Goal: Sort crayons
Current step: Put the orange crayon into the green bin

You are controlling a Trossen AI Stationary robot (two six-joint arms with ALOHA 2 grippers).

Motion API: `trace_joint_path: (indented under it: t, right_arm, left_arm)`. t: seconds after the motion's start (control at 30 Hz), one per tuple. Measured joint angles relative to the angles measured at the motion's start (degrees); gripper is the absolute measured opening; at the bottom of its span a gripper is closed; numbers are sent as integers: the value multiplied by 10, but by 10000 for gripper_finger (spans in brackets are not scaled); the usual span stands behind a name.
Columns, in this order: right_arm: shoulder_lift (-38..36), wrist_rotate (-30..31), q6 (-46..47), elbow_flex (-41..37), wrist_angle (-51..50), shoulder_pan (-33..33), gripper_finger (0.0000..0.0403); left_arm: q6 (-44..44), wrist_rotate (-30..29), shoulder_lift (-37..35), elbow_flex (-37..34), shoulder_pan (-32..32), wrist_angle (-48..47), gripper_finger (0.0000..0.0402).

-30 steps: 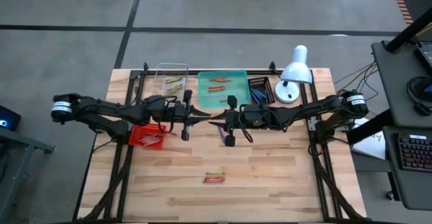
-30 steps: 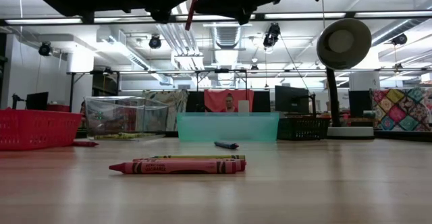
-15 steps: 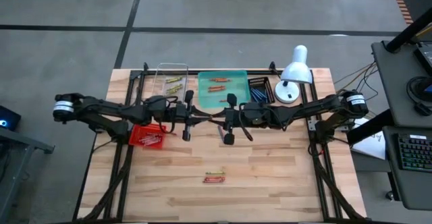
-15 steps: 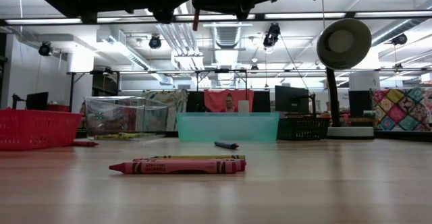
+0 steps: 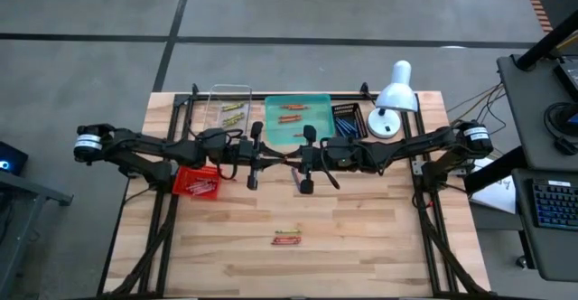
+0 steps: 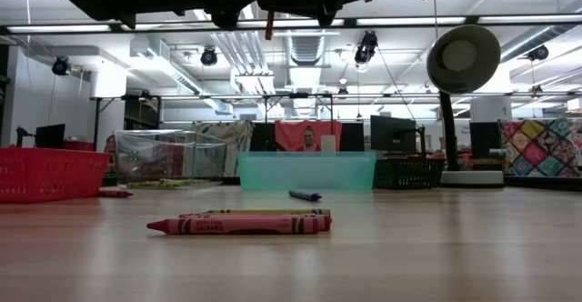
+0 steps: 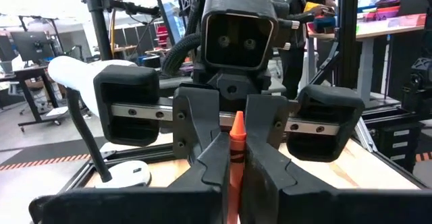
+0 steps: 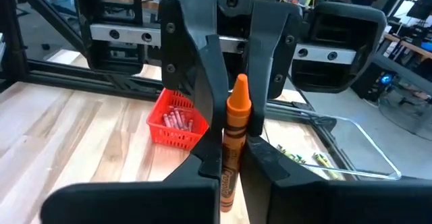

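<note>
Overhead, ceiling lights, wooden table (image 5: 379,237), crayons (image 6: 241,223), white lamp (image 5: 394,92).

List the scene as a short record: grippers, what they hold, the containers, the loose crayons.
left gripper: above the table's middle, closed on the orange crayon
right gripper: tip to tip with the left one, closed on the same crayon
red basket: red crayons inside
clear tray: yellow-green crayons
teal tray: orange crayons
black tray: dark crayons
loose crayons: three near the table's front; a blue crayon below the grippers
lamp: back right
</note>
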Motion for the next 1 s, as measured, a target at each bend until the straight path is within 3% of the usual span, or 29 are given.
trace_joint_path:
  t: [0.2,0.3,0.5,0.8,1.0]
  right_arm:
    - [0,2,21,9,-51,-14,15]
    - [0,31,36,30,-111,-25,15]
    - [9,103,44,82,-261,-76,14]
    - [88,105,29,125,-299,-189,14]
    - [133,105,51,159,-342,-224,27]
  left_arm:
    - [-5,-2,-17,1,0,-44,64]
    - [-2,-8,-37,1,1,-76,96]
    - [11,-79,-91,3,0,-141,140]
    - [-3,-112,-159,3,1,-254,148]
    - [-5,-113,-178,3,0,-331,148]
